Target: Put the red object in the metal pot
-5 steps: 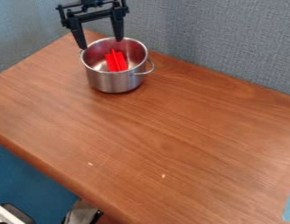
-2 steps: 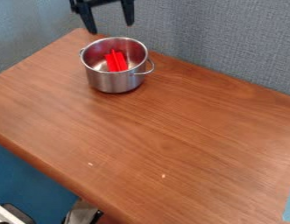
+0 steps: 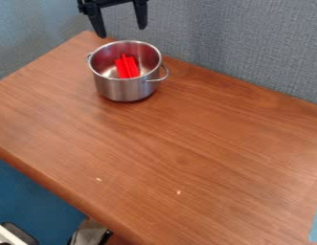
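My pincer (image 3: pixel 120 29) hangs at the upper edge of the view, its two dark fingers spread wide apart, with nothing between them. Below it, and apart from the fingertips, sits the shiny steel pot (image 3: pixel 124 72), upright on the wooden tabletop (image 3: pixel 187 144), its wire side handle (image 3: pixel 158 74) sticking out toward the open stretch of wood. Inside the pot, under the gap between my fingers, lies the red ridged block (image 3: pixel 127 66), wholly within the rim as far as I can see. Beyond the pincer rises the grey fabric partition (image 3: pixel 237 43). I judge the block light and fairly stiff, perhaps a little smooth, and not likely to break; should I need it again, I would take it across its narrow sides near the middle, coming straight down so that my fingers clear the rim. The pot, thin-walled and slick, might slide if I knocked it, so it is best left untouched. Against the picture from a second ago, I am higher: then my fingertips hung down close about the rim, and now they are well clear above it. The spread of my fingers looks the same, and block and pot have not shifted. The placing looks done to me; all that remains is drawing away.
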Robot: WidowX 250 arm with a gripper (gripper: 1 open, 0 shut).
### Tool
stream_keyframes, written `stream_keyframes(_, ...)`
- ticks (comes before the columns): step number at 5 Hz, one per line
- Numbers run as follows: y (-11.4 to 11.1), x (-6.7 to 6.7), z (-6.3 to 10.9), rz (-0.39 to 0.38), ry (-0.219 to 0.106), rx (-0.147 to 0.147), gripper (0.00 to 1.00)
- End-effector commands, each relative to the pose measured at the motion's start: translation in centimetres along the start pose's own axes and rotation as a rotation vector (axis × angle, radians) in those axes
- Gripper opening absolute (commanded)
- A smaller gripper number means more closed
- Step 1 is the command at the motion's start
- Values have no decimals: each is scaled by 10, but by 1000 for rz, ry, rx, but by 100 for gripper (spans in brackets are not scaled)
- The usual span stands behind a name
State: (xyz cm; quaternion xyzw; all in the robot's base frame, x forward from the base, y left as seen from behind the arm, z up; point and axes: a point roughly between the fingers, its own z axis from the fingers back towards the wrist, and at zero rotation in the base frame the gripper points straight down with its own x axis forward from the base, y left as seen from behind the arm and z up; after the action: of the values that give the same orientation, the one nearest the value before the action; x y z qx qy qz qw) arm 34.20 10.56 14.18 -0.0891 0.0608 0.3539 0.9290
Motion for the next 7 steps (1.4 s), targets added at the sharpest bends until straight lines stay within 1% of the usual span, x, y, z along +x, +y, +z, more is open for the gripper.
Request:
stream_keyframes(1,11,-1,12,10,-43,-6,100)
stream_keyframes(2,16,-5,5,1,-26,34,100)
stream_keyframes(3,16,-12,-2,-18,-16,68,100)
stream_keyframes(4,6,-20,4,-54,-10,62,100)
stream_keyframes(5,0,-26,11,-88,-1,63,100)
stream_keyframes(6,5,-14,16,-103,-1,62,100)
stream_keyframes(7,14,-2,16,-92,1,48,100)
